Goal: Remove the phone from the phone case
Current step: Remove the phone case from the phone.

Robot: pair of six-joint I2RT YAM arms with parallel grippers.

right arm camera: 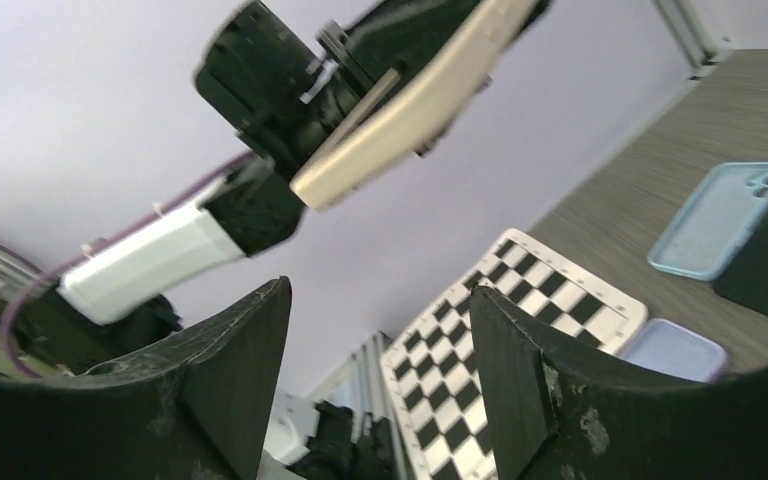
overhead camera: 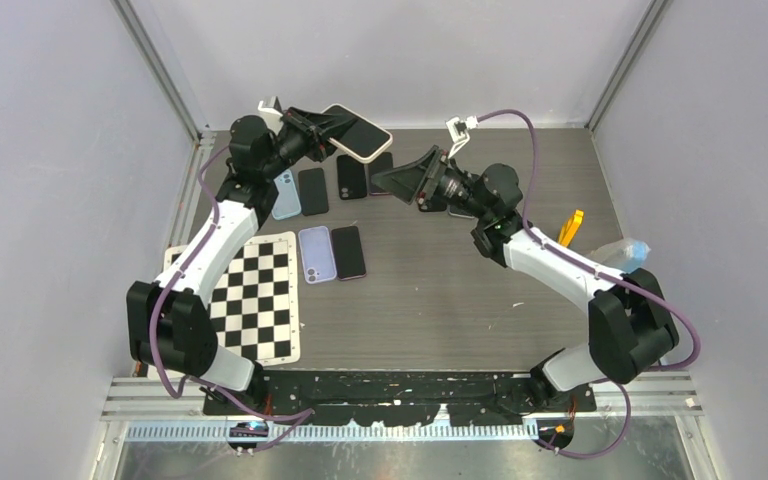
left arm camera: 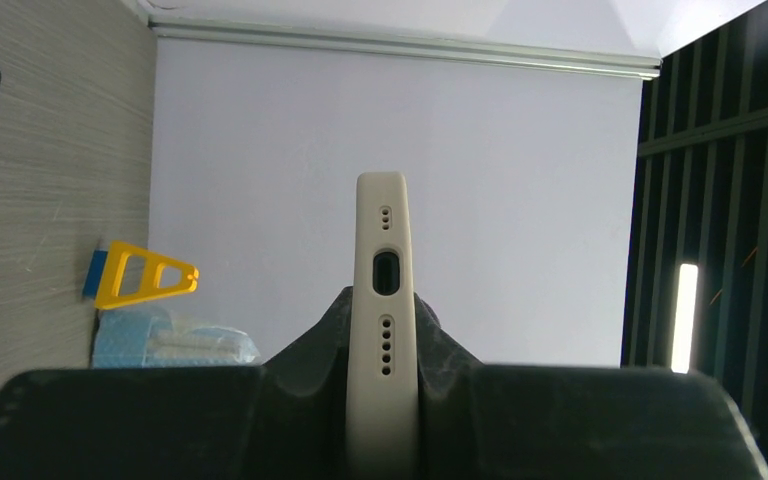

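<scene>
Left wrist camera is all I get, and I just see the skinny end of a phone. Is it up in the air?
Observer: Yes. The left gripper holds the cased phone above the table, screen facing up.
Operator: Where's the other hand?
Observer: The right gripper is open and points at the phone without touching it.
Operator: What's underneath?
Observer: Several black phones and a light blue case lie on the table.
</scene>
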